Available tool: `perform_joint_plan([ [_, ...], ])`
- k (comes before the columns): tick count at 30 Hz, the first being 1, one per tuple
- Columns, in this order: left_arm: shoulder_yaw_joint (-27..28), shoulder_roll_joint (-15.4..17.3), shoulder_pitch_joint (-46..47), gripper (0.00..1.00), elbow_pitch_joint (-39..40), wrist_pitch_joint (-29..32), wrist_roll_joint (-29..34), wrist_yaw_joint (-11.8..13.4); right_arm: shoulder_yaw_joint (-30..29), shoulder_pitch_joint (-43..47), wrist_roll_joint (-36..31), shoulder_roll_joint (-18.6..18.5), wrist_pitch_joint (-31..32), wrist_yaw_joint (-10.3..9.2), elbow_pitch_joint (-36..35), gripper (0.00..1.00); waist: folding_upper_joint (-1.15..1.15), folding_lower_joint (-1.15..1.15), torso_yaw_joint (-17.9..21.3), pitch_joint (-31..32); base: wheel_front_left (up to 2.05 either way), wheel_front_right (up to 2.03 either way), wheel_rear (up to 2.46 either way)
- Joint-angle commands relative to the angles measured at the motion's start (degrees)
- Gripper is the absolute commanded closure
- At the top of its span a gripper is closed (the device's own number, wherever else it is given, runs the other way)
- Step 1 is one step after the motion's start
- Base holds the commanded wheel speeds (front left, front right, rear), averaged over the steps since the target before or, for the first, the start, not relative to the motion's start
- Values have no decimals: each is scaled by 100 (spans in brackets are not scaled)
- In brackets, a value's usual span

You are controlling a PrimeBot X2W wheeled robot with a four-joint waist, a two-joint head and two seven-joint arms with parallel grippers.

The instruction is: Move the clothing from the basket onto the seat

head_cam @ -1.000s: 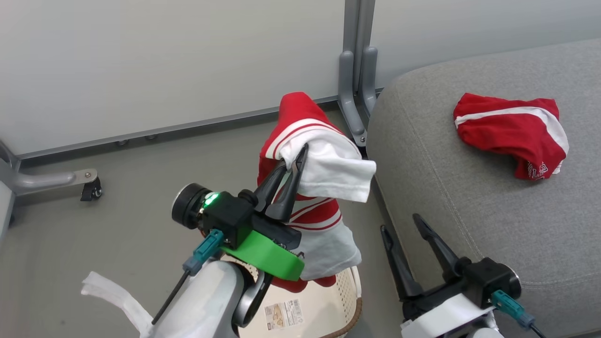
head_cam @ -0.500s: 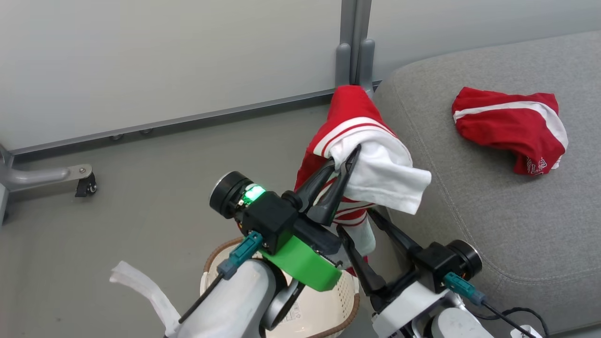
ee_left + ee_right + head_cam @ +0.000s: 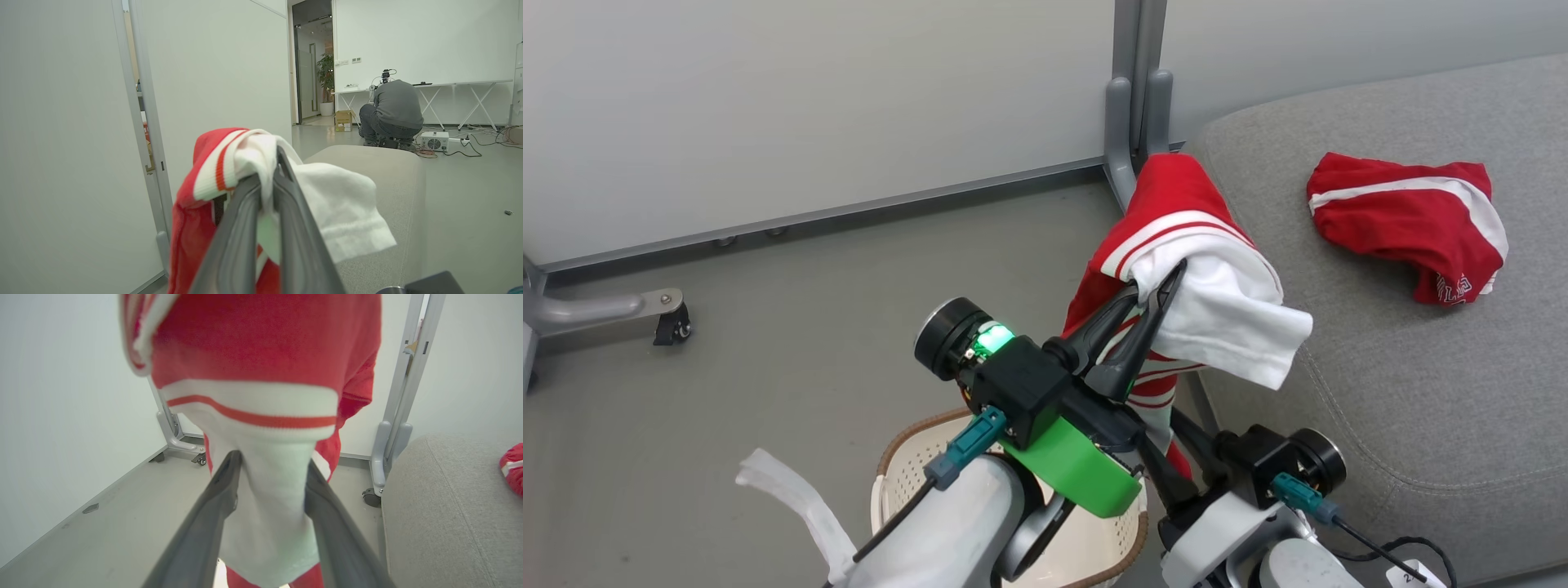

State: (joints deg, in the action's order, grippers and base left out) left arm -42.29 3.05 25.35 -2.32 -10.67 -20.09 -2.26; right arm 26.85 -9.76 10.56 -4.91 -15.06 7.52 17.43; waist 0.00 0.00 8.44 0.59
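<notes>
The cream perforated plastic basket (image 3: 907,433), round-cornered with a brown woven-look rim, sits on the smooth grey floor (image 3: 768,327), partly hidden by the left arm. Above it the left pincer (image 3: 1168,278) is clamped narrow on the held garment (image 3: 1217,302). This is soft red cloth with white ribbed stripes, and a limp white panel folds over the fingertips as it hangs by the seat's left edge. Lower down, the right pincer (image 3: 271,461) has its long dark fingers either side of the dangling white hem. Whether they squeeze it I cannot tell. The seat (image 3: 1380,367) is light-grey woven upholstery, round-cornered with stitched seams. A second garment (image 3: 1405,220), red with a white stripe and lettering, lies crumpled on it.
</notes>
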Motion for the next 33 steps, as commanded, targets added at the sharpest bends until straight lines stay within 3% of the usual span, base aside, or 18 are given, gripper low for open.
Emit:
perform_joint_plan([
  [1,37,24,81,100,-44,-35,-14,33,38,-77,35,-54,-18,-8,12,100,0,0,3,-1,0,0,0],
  [17,188,101,66,100,-637,-220,-97,150,-101,128,226,-73,-18,-6,-227,100,0,0,80,16,0,0,0],
  [18,195,108,62,56,-675,-211,-68,196,-102,130,235,-76,-18,-6,-235,100,0,0,83,14,0,0,0],
  [19,193,124,78,0,-690,-224,-15,226,-111,127,243,-73,-18,-6,-240,100,0,0,87,12,0,0,0],
  [33,149,221,115,0,-880,-319,125,350,-203,159,249,-49,-18,-6,-363,100,0,0,85,-37,0,0,0],
])
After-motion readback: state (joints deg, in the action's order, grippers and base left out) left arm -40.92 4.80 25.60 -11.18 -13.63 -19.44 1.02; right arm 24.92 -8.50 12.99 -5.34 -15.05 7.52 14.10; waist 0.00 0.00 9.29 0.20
